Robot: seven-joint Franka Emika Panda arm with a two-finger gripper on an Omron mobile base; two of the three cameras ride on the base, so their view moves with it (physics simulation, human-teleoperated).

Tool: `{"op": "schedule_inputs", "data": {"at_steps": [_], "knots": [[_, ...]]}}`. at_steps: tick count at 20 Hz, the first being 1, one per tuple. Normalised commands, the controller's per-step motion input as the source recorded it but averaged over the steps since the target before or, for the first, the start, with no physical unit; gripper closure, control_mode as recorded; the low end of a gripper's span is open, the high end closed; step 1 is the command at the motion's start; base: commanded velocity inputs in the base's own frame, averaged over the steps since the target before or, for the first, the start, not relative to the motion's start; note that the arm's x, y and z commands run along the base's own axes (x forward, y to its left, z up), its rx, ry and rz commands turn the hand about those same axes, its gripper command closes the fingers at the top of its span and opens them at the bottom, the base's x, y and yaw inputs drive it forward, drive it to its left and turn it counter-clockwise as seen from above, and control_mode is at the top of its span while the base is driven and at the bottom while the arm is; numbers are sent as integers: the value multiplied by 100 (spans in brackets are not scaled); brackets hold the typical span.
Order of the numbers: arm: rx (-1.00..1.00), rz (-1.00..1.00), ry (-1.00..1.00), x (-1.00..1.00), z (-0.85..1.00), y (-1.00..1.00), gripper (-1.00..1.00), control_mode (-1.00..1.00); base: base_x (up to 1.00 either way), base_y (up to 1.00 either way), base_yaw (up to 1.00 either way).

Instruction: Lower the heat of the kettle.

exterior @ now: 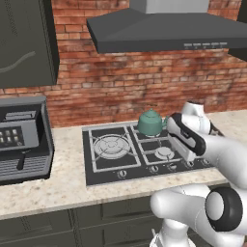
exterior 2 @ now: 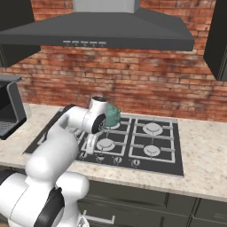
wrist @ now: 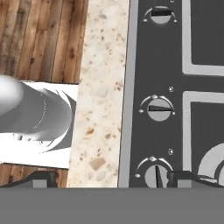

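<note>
Brick-walled kitchen with speckled worktop [exterior: 62,185] carrying a black hob [exterior: 111,166]: base views show the teal kettle [exterior: 150,122] upright on a rear burner, spout pointing right in the left view, while the hand view shows three front knobs [wrist: 158,108] beneath the claw [wrist: 111,178], tips spread wide, holding nothing.

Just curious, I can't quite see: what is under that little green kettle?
The kettle stands on a rear burner of the black stove. Grey grate bars show around it; the burner beneath is covered by its body, so any flame cannot be seen.
</note>
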Motion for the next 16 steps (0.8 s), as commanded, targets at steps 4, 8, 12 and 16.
{"op": "schedule_inputs", "data": {"at_steps": [4,8,12,16], "knots": [[0,1,-1,13,-26,-3,-100,-100,0,0,0],[0,1,0,14,-21,0,-100,-100,0,0,0],[0,1,0,15,-23,0,-100,-100,0,0,0],[0,3,0,17,-20,0,-100,-100,0,0,0]]}}
